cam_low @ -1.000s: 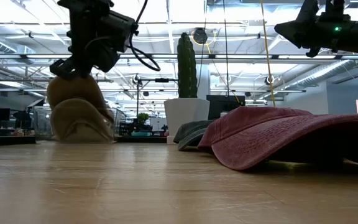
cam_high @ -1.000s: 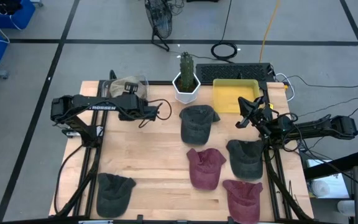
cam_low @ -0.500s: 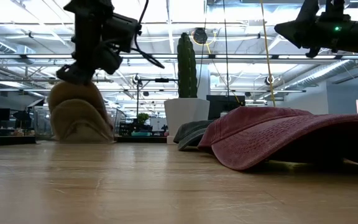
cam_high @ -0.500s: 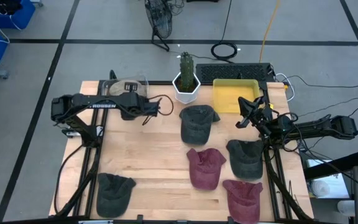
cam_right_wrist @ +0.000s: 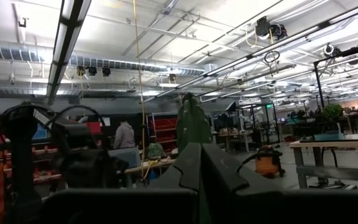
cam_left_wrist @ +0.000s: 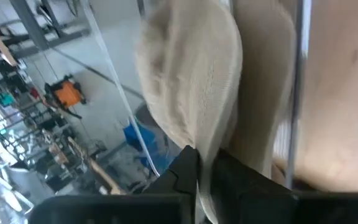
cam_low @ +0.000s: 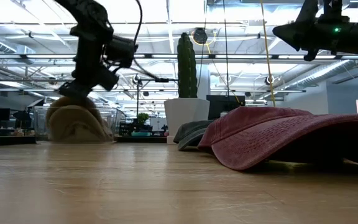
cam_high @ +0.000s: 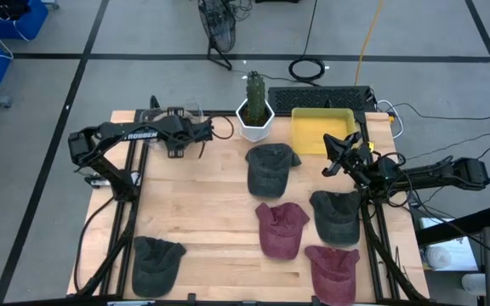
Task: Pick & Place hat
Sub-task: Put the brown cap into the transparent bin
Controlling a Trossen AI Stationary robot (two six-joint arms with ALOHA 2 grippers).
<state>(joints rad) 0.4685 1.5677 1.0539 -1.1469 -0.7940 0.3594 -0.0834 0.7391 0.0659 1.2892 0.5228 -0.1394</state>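
**Left gripper pinching the beige hat at the clear bin**

To do this step well, keep the pinch firm on the fabric and move slowly, so the soft crown does not snag on the clear bin (cam_high: 177, 113) or slip free; judging from the pictures, the hat is either going into that bin or coming out of it, and I cannot tell which.

The beige hat (cam_low: 73, 121) sits at the counter's (cam_high: 202, 212) far corner, well to the cactus pot's (cam_high: 254, 119) left, inside or against the clear bin. The left gripper (cam_high: 201, 129) hangs right over it; in the left wrist view its fingers are pressed together on a fold of the hat's fabric, so hat and gripper are touching.

The right gripper (cam_high: 337, 157) waits in the air just beside the yellow tray (cam_high: 321, 127), on the pot's other side, its fingers pressed together on nothing
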